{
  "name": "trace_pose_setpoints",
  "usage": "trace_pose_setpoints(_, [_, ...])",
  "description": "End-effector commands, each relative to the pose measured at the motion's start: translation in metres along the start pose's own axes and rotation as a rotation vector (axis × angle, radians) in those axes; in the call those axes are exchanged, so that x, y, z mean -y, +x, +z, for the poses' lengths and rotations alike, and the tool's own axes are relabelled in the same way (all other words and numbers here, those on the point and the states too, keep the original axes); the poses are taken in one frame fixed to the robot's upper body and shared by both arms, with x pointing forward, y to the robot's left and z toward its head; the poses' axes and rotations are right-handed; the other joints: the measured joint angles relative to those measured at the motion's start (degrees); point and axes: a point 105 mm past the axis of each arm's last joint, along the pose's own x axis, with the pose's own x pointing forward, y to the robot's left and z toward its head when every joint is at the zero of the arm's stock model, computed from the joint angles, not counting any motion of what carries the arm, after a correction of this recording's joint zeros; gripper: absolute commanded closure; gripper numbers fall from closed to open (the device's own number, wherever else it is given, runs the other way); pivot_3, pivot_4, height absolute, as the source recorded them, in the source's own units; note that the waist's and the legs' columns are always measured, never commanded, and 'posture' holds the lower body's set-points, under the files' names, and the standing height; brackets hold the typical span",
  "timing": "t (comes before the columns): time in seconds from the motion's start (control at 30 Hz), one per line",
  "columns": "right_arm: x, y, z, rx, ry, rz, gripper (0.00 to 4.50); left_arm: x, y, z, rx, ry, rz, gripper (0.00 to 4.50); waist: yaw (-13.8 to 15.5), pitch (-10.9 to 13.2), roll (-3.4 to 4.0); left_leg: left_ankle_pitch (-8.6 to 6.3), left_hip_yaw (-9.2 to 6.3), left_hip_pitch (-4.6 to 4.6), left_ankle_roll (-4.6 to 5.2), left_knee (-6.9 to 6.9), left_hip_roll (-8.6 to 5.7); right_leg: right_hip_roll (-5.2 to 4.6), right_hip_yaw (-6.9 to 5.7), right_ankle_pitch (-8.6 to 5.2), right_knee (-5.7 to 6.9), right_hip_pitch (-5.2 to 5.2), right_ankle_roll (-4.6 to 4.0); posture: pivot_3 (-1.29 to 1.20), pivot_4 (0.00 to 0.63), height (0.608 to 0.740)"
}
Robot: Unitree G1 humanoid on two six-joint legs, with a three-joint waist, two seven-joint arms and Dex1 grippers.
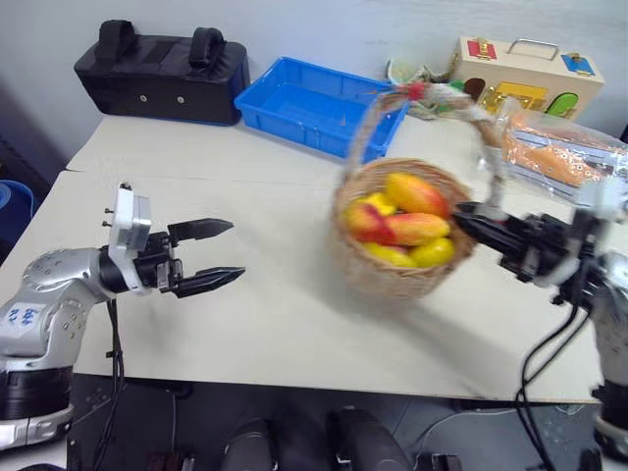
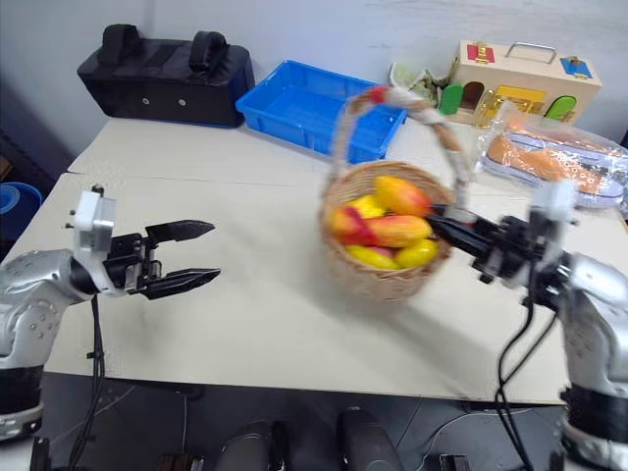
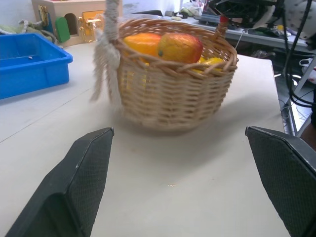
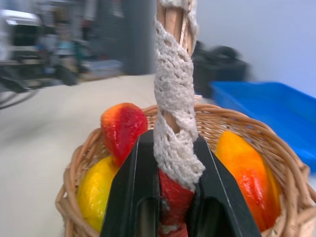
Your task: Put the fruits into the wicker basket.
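The fruits (image 1: 407, 221) all lie inside the basket (image 1: 397, 265) above the bench (image 1: 275, 334). The right hand (image 4: 170, 197) is clenched on the basket's handle base, likely to shift it; the left hand (image 1: 221, 255) waits released, well apart.

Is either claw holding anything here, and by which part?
The right claw is shut on the wicker basket, gripping the cloth-wound base of its handle. The left claw is open, holding nothing.
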Motion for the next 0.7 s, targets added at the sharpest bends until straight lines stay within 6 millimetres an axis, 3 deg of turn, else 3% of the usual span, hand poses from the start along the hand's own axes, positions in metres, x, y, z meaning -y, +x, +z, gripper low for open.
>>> trace_pose_setpoints(0.03, [0.012,-0.030,0.022,0.030,-0.147,-0.212,4.25,-0.006,0.011,0.007,0.023,0.050,-0.047,0.00,-0.03,0.00,0.00,0.01,0.04,0.01,0.01,0.01,0.00,0.01,0.04,0.00,0.01,0.00,0.00,0.00,0.150,0.740])
trace_pose_setpoints(0.23, [0.041,-0.071,0.013,0.016,-0.136,-0.570,4.25,-0.012,0.026,0.011,0.037,0.068,-0.100,0.00,-0.29,0.00,0.02,0.06,0.18,0.14,-0.02,-0.02,-0.02,0.06,0.21,0.01,0.16,-0.02,0.02,0.00,0.150,0.740])
trace_pose_setpoints(0.4, [0.055,-0.083,0.002,0.026,-0.081,-0.709,4.25,-0.012,0.028,0.011,0.039,0.072,-0.109,0.00,-0.97,0.01,0.03,0.09,0.18,0.15,-0.07,-0.05,-0.01,0.08,0.21,0.01,0.18,-0.03,0.02,0.00,0.150,0.740])
trace_pose_setpoints(0.53, [0.056,-0.084,-0.008,0.016,-0.013,-0.708,4.25,-0.012,0.027,0.011,0.040,0.077,-0.103,0.00,-1.19,0.01,0.03,0.09,0.18,0.16,-0.07,-0.04,-0.01,0.08,0.23,0.01,0.20,-0.03,0.02,0.00,0.150,0.740])
trace_pose_setpoints(0.7, [0.056,-0.087,-0.010,0.010,-0.001,-0.655,2.64,-0.012,0.026,0.011,0.042,0.080,-0.083,0.00,-1.15,0.01,0.03,0.09,0.18,0.16,-0.06,-0.04,-0.01,0.08,0.23,0.01,0.20,-0.01,0.03,0.00,0.150,0.740])
